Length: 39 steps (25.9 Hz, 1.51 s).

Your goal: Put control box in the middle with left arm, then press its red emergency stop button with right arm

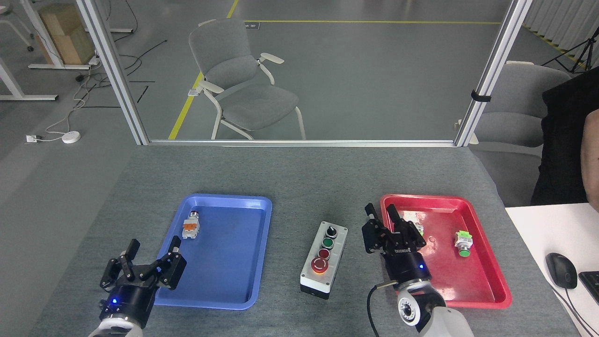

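The box (324,259) sits on bare felt (299,178) between the blue tray (220,250) and the red tray (486,281), untouched. The right gripper (381,215), at its 3 o'clock, is spread open. The left gripper (152,245), at 9 o'clock, is spread open too.

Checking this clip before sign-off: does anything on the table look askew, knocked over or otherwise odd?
Only minor things. The oblong grey-faced control box sits slightly skewed between the blue plastic tray and red plastic tray. The small loose push-button parts in both trays lie on their sides. No spill or damage shows.
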Each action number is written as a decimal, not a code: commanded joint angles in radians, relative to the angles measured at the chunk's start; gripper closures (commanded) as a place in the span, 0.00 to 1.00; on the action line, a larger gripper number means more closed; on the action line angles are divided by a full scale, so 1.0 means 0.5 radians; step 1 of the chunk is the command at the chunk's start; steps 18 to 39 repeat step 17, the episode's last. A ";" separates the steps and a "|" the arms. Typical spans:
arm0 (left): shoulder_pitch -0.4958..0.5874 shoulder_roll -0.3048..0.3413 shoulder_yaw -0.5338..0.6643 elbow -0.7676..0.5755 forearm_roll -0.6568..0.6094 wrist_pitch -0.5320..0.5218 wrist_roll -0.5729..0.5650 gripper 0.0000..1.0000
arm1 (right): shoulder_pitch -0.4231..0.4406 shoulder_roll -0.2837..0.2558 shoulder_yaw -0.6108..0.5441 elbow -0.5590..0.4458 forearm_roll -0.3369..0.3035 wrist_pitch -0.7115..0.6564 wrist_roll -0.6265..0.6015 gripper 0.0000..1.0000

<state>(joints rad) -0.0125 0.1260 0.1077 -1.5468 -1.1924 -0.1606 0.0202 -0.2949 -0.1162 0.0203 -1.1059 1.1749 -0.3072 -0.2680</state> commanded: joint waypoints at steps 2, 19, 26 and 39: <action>0.022 -0.092 -0.065 0.066 -0.002 -0.001 0.082 0.01 | 0.087 -0.050 -0.357 -0.009 -0.003 0.028 0.002 0.00; 0.074 -0.209 -0.139 0.099 -0.180 0.284 0.107 0.01 | 0.200 -0.108 -0.525 -0.009 0.000 0.031 -0.010 0.00; 0.074 -0.209 -0.139 0.099 -0.180 0.284 0.107 0.01 | 0.200 -0.108 -0.525 -0.009 0.000 0.031 -0.010 0.00; 0.074 -0.209 -0.139 0.099 -0.180 0.284 0.107 0.01 | 0.200 -0.108 -0.525 -0.009 0.000 0.031 -0.010 0.00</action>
